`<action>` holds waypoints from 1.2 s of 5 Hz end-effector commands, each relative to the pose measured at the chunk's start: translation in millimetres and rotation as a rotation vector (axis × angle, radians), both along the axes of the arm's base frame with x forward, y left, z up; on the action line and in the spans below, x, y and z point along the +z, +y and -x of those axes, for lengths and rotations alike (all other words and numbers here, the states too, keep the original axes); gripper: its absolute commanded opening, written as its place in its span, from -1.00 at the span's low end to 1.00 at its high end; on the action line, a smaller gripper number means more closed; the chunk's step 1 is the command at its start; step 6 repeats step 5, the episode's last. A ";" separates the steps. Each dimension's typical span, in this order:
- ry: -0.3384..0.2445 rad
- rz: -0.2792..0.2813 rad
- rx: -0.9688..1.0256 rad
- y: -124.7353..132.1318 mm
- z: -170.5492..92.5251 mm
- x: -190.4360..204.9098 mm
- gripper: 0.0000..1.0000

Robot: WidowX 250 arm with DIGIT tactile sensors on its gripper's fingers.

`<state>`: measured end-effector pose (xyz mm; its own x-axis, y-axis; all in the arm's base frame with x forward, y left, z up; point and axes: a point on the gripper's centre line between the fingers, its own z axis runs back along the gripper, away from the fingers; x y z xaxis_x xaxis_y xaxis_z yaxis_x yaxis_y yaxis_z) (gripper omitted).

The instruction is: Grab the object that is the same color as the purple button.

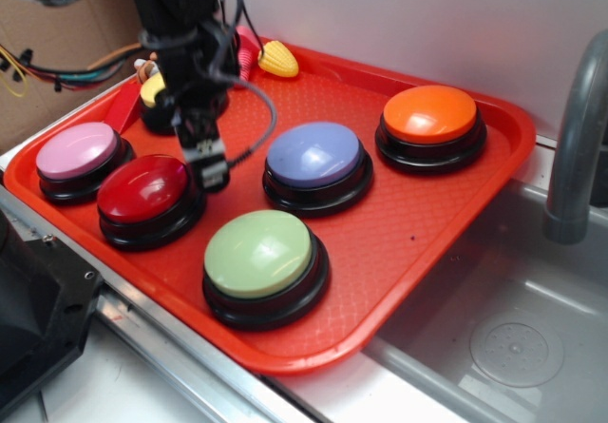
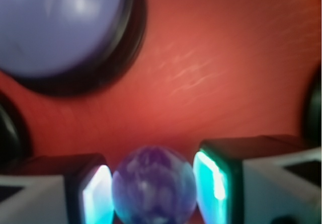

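Observation:
The object, a small glossy dark-purple marbled ball, sits between my two fingers in the wrist view. My gripper is shut on it, with the left pad and the right pad pressed against its sides. The purple button lies ahead and to the left. In the exterior view my gripper hangs over the red tray, between the red button and the purple button. The ball is hidden there by the fingers.
Pink, green and orange buttons stand on the tray. A yellow button is partly behind the arm. A yellow corn toy lies at the back edge. A grey faucet and a sink are to the right.

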<state>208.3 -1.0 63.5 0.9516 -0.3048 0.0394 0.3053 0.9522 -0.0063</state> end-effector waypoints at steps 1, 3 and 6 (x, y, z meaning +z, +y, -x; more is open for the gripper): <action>-0.041 0.020 0.141 8.2 -17.4 65.7 -1.00; -0.084 0.056 0.232 21.9 -23.3 118.1 -1.00; -0.026 0.100 0.314 31.3 -4.4 115.2 -1.00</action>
